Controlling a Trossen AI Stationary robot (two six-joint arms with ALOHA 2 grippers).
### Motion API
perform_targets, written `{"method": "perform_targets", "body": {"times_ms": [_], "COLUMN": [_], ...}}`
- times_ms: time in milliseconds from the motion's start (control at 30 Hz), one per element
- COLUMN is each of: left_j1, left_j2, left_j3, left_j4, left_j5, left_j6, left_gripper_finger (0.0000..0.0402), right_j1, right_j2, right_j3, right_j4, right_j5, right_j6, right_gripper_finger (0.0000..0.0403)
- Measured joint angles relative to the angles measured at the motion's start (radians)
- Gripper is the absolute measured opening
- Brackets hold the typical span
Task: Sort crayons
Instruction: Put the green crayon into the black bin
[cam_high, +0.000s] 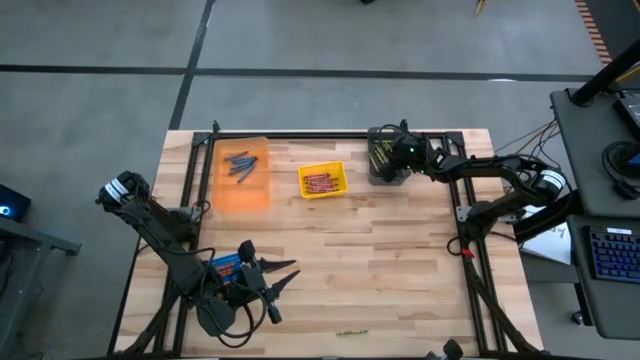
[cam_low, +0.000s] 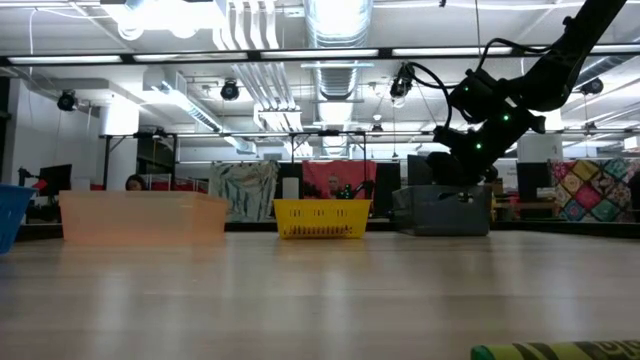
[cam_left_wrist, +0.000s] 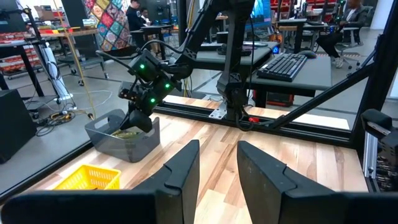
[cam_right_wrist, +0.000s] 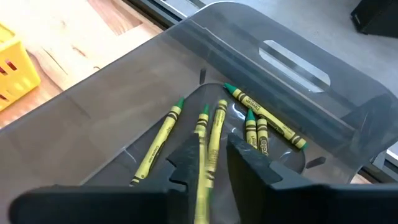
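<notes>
Several olive-yellow crayons (cam_right_wrist: 249, 118) lie on the floor of the grey bin (cam_high: 386, 165), at the table's far side. My right gripper (cam_right_wrist: 214, 152) hangs over this bin, fingers pointing down into it and open. One olive-yellow crayon (cam_right_wrist: 211, 134) shows in the gap, lying along the fingers. Blue-purple crayons (cam_high: 240, 163) lie in the orange bin (cam_high: 243, 190) and red crayons (cam_high: 320, 182) in the yellow bin (cam_high: 322, 194). One olive-yellow crayon (cam_high: 351, 333) lies alone on the table by the near edge and also shows in the low view (cam_low: 560, 351). My left gripper (cam_high: 283, 275) waits, open and empty, at the near left. My right gripper stands with a finger (cam_right_wrist: 186, 165) on each side of the olive-yellow crayon, which runs lengthwise close beside one finger. I cannot tell whether that finger touches the crayon or the crayon lies free on the bin floor below.
A blue bin (cam_high: 224, 264) stands at the near left, partly under my left arm. The black frame rails (cam_high: 330, 134) run along the table's far, left and right sides. Bare wood lies between the bins and the near edge.
</notes>
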Motion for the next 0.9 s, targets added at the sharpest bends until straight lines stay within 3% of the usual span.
{"method": "perform_targets", "body": {"times_ms": [233,467,700,900], "left_j1": [0.0,0.0,0.0,0.0], "left_j2": [0.0,0.0,0.0,0.011], "left_j3": [0.0,0.0,0.0,0.0], "left_j4": [0.002,0.004,0.005,0.01], "left_j5": [0.0,0.0,0.002,0.003], "left_j6": [0.0,-0.01,-0.039,-0.071], "left_gripper_finger": [0.0091,0.0091,0.0091,0.0091], "right_j1": [0.0,0.0,0.03,0.14], "right_j2": [0.0,-0.021,-0.139,-0.301], "right_j3": [0.0,0.017,0.1,0.157], "right_j4": [0.0,-0.036,-0.27,-0.432], "right_j5": [0.0,0.0,0.0,0.0], "right_j6": [0.001,0.002,0.029,0.073], "right_gripper_finger": [0.0101,0.0103,0.0089,0.0081]}}
